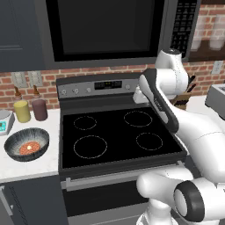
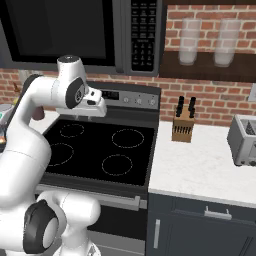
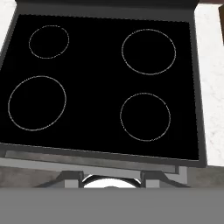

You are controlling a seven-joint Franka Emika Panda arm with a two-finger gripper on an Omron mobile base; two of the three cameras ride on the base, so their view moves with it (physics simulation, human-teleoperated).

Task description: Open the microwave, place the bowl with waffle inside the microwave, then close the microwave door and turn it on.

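You see the left counter (image 1: 30, 165) carrying the bowl (image 1: 27, 143) with the waffle (image 1: 29, 147), plus a yellow bottle (image 1: 22, 111) and maroon bottle (image 1: 39, 109). The right counter (image 2: 200, 170) carries a knife block (image 2: 183, 127) and toaster (image 2: 244, 140).

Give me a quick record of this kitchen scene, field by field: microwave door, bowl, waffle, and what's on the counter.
microwave door: dark grey framed black glass panel, shut
bowl: wide shallow dark grey streaked bowl, on the white counter left of the black stove
waffle: small round orange-red disc, inside the bowl
beside bowl: yellow bottle and maroon bottle
right counter: wooden knife block, grey toaster
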